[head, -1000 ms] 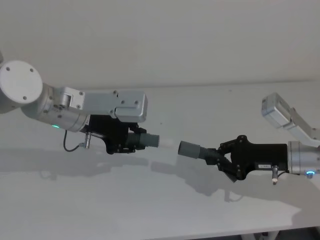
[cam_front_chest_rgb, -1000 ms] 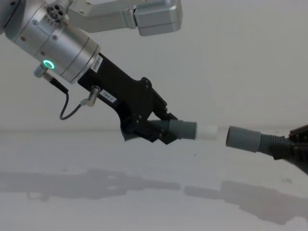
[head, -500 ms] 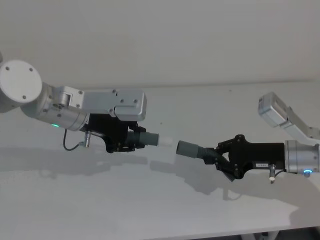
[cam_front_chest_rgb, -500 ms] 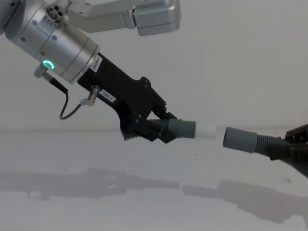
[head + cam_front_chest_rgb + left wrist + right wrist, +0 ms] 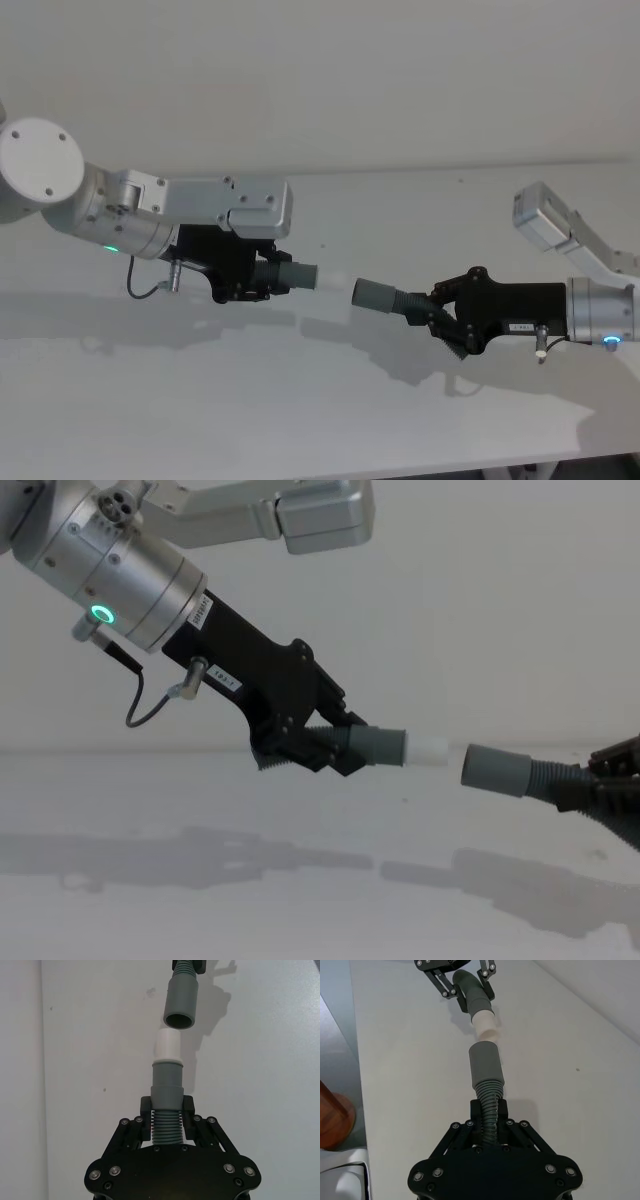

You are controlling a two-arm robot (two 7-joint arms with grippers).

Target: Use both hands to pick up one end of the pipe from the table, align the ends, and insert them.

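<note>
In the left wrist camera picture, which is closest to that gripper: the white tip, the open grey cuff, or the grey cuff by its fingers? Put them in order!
1. The grey cuff, just beyond the left gripper.
2. The white tip, sticking out past that cuff.
3. The open grey cuff of the other piece, farthest, across a small gap.

My right gripper (image 5: pixel 437 314) has moved its hose piece (image 5: pixel 510 772) closer to the white tip (image 5: pixel 427 749) held by my left gripper (image 5: pixel 330 748). The gap between them is now smaller.
</note>
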